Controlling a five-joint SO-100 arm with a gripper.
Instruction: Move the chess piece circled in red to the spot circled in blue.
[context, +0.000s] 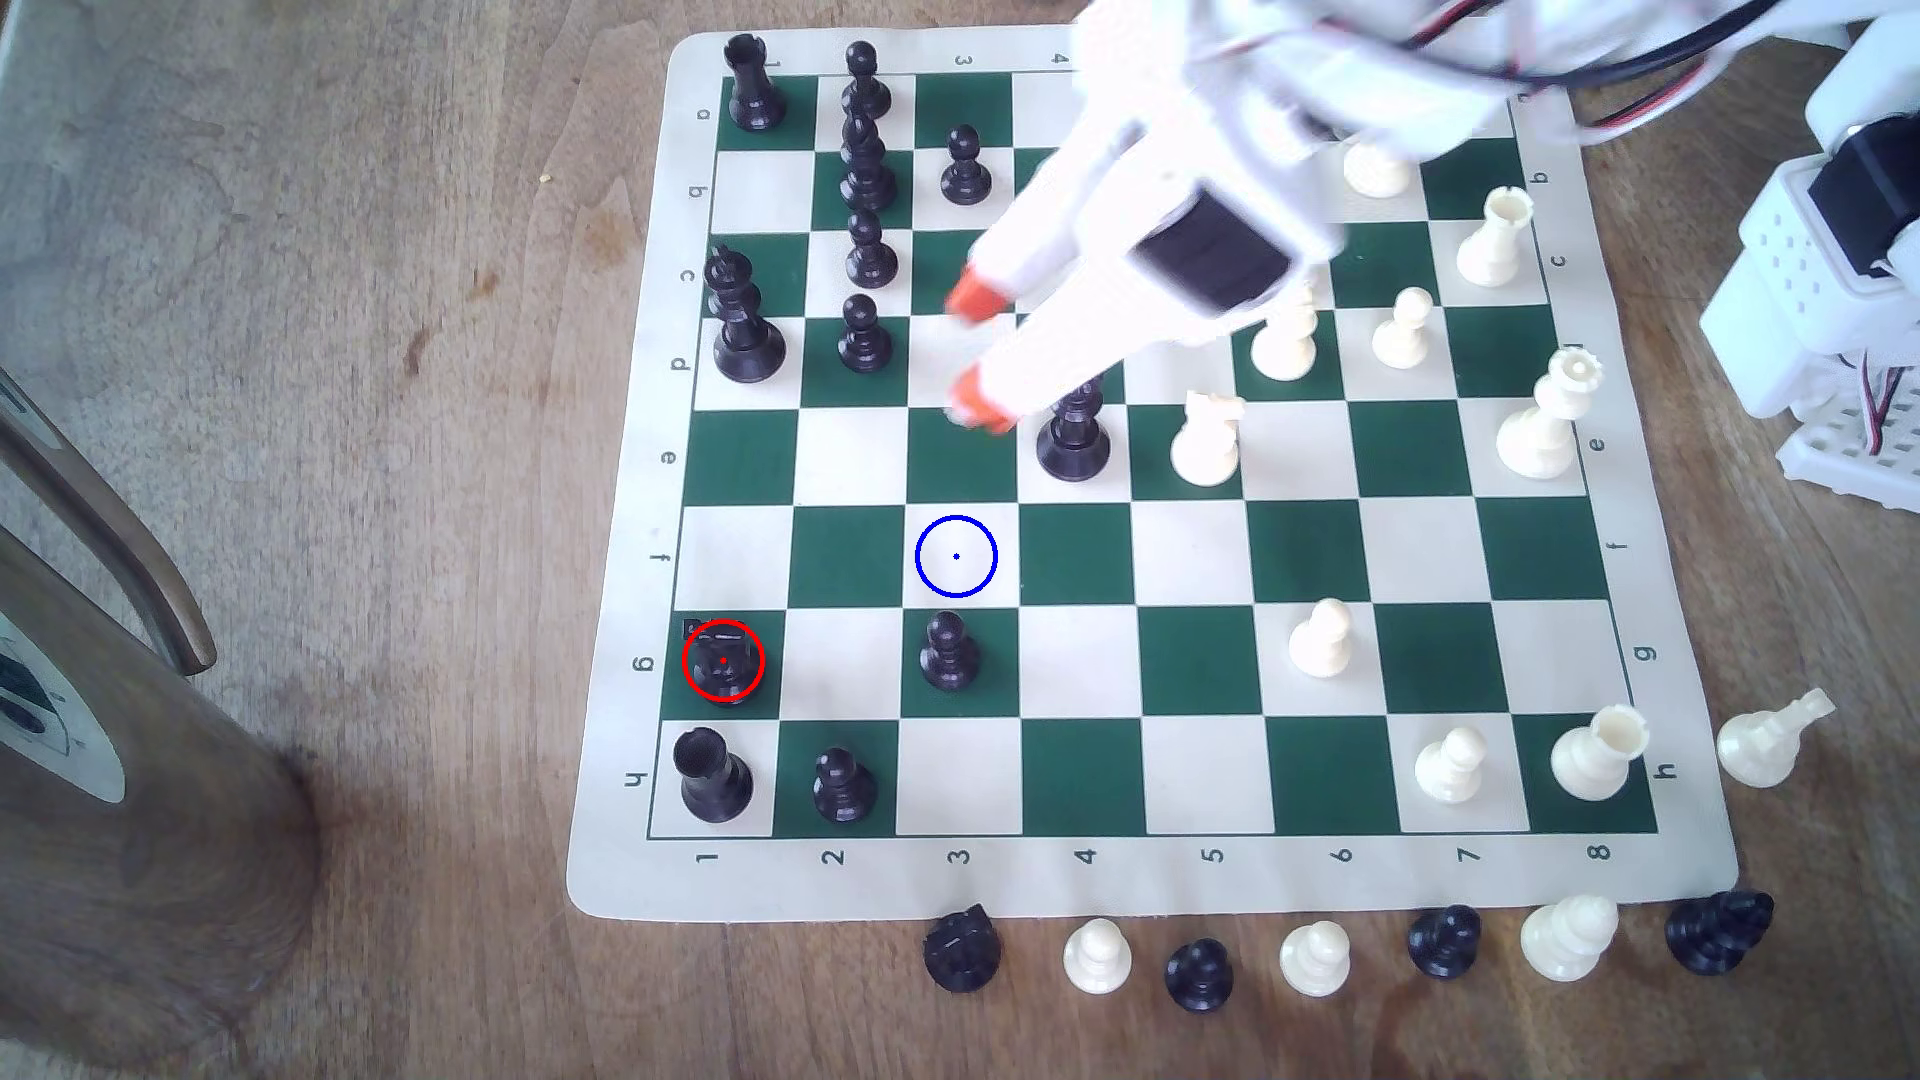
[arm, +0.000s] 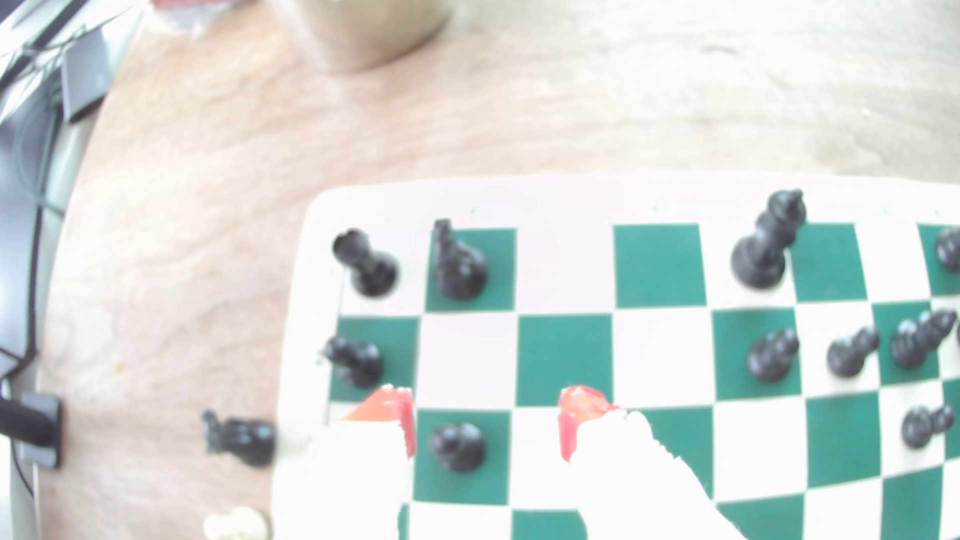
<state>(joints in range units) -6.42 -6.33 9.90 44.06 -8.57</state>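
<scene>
Exterior view. White printed gripper with orange fingertips (context: 975, 358) above the middle of the green and cream roll-up chess board (context: 1662, 883), jaws apart, nothing between them. Upper orange fingertip (context: 977, 294) and lower orange fingertip (context: 982, 400) blurred. Tall black plastic piece with a wide base (context: 1072, 441) just beside the lower fingertip, toward the exterior view's right. Cream-white square marked by a thin blue ring with a centre dot (context: 956, 557) below the gripper in this view, near but apart from it, no piece on it. Small black plastic knight with a round base inside the red ring (context: 724, 660) on a dark green square, well apart from the gripper, lower and toward the exterior view's left, upright. Ball-headed black pawn (context: 948, 652) on the square just below the blue ring.

Wrist view. Gripper (arm: 487, 423) with the two orange fingertips (arm: 576, 415) spread wide, open gap between them. Same black pawn (arm: 457, 446) seen in that gap, standing on a green square, touching neither fingertip. Black knight (arm: 457, 262) beyond the fingertips, near the board edge, upright on a green square. Black rook with a hollow top (arm: 366, 262) beside the knight on the corner square. Picture a little blurred.
</scene>
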